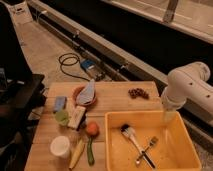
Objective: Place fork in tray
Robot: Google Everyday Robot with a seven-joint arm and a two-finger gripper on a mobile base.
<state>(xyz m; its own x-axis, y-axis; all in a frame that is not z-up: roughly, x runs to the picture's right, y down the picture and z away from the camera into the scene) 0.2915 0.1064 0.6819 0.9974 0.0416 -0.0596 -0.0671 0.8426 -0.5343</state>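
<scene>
The yellow tray (116,145) sits at the front right of the wooden table. The silvery fork (148,148) lies on the tray's floor, crossing the handle of a brush. This white-handled brush (131,136) with dark bristles lies with it in the tray. The white arm (187,90) hangs over the tray's far right corner. My gripper (168,116) points down at that corner, above the tray's rim and apart from the fork.
An orange-brown bowl (80,97) with a grey cloth stands at the table's back. Left of the tray are an orange fruit (92,129), a white cup (60,147), a green pepper (90,151), a banana (77,152) and small packets. Dark nuts (138,92) lie behind the tray.
</scene>
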